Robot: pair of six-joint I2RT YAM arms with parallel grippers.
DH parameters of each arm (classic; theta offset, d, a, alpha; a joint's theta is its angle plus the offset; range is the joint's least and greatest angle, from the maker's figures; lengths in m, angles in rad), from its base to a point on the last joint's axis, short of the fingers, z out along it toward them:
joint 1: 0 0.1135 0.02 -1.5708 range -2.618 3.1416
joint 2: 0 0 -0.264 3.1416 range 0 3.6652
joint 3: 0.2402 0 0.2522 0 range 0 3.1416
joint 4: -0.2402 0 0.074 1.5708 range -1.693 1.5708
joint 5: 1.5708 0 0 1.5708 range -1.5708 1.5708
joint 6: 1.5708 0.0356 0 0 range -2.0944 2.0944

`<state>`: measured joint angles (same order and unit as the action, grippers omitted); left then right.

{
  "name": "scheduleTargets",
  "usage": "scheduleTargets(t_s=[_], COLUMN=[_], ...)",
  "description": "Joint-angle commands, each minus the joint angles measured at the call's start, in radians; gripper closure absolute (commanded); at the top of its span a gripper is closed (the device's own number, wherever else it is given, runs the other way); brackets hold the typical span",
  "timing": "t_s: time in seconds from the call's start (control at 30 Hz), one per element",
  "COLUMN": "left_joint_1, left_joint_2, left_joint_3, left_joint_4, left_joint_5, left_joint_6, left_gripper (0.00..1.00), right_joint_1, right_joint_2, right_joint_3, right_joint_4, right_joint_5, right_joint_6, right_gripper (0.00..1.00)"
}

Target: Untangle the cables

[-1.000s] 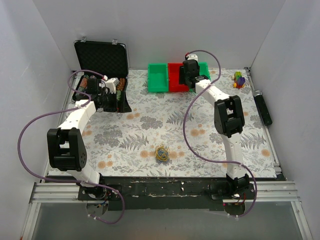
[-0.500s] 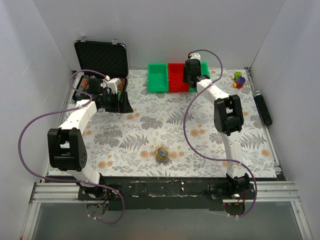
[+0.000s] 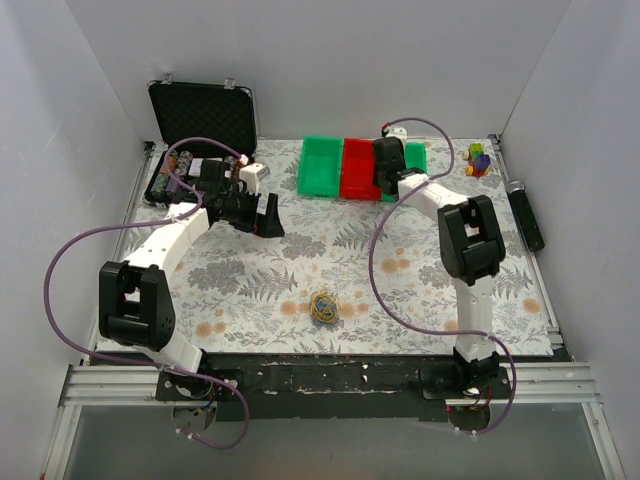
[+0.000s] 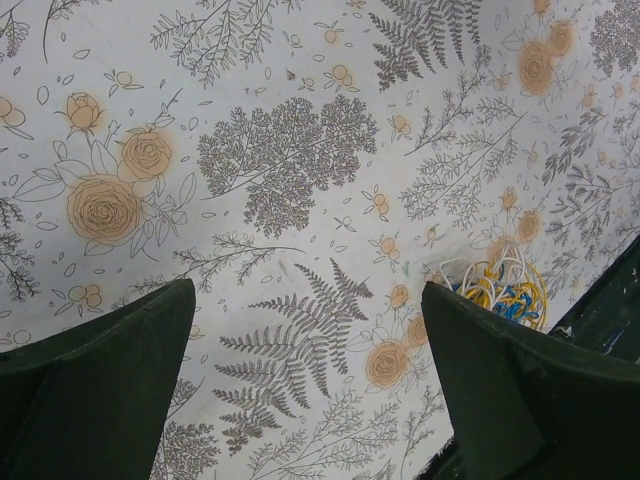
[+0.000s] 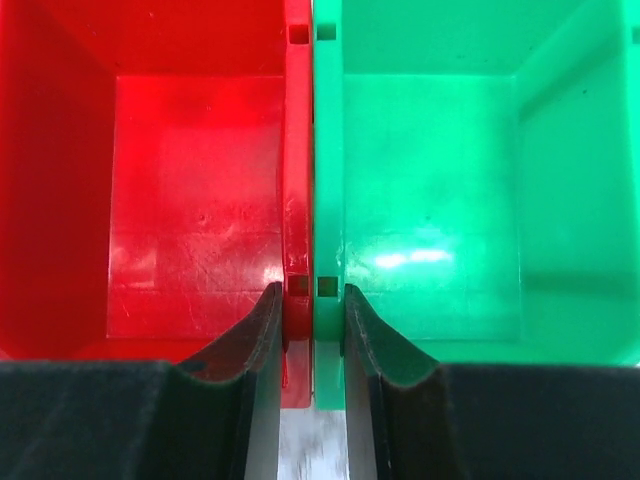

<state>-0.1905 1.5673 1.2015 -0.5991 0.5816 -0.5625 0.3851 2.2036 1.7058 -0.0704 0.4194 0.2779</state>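
Cable bundle [image 3: 323, 306]: lay knotted, untangling unstarted.
Left gripper [image 4: 308, 292]: stood apart, far from bundle.
Right gripper [image 5: 312, 296]: clamped bin walls [image 5: 298, 150], far from bundle.

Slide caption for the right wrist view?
Right gripper pinching adjoining walls of red plastic bin and green plastic bin.

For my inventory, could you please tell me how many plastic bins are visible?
3: a green bin at the far edge, a red bin on its right, then a second green bin partly hidden by the right arm.
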Motion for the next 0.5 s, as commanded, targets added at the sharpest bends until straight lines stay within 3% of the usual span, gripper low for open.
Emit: scheduleTargets(t_s=[0.0,0.23,0.47], left_joint_1=[-0.009,-0.023,-0.04], left_joint_2=[-0.064,-0.092,-0.154], left_joint_3=[-0.023,-0.042,-0.026], left_joint_4=[0.005,0.035,-0.05], left_joint_5=[-0.029,-0.081,-0.02], left_joint_6=[0.035,0.026,0.081], left_gripper=[0.02,0.02,0.02], right_joint_1=[0.075,0.205,0.325], right_joint_2=[-0.214,-0.439,-0.53], right_joint_3=[-0.275,-0.596,-0.71], right_joint_4=[0.009,-0.031,-0.127], right_joint_5=[0.05,0.122,0.208], right_joint_6=[0.052,0.216,0.395], right_gripper=[0.99,0.99,0.99])
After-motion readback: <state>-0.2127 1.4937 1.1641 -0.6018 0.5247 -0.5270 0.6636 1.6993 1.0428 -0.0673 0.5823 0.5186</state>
